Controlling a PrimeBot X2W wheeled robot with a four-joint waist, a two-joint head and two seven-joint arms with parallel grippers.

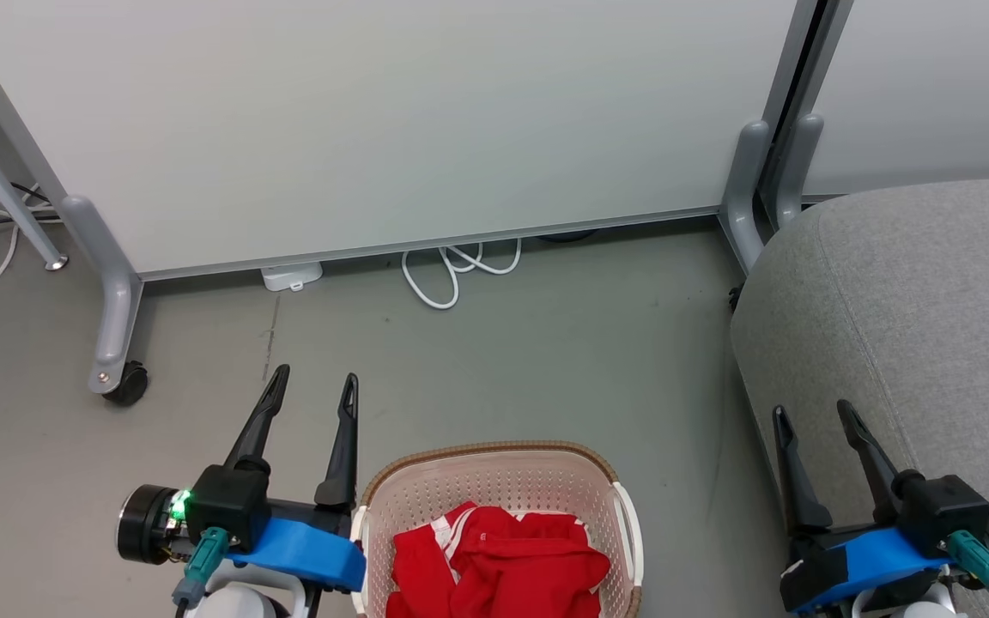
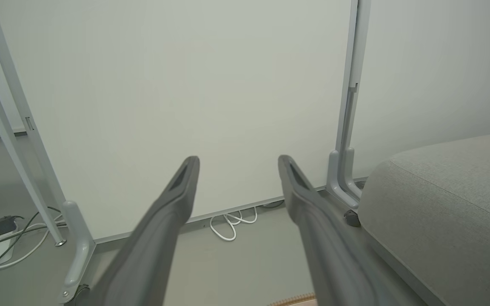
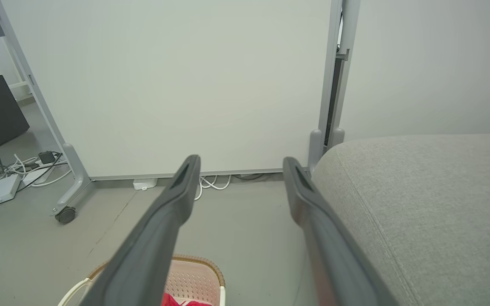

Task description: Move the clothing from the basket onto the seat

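Partly out of frame: clothing (image 1: 503,568), basket (image 1: 494,485).

No text, label, brand, number or sign can be read. The clothing (image 1: 494,566), basket (image 1: 494,451), seat (image 1: 915,300) and white panel (image 1: 374,129) carry no legible marking.

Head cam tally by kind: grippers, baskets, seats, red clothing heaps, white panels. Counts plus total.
grippers: 2 (left gripper, right gripper, both open)
basket: 1
seat: 1
red clothing heap: 1, inside the basket; separate pieces cannot be counted
white panels: 2 (left panel, right panel)
total: 7
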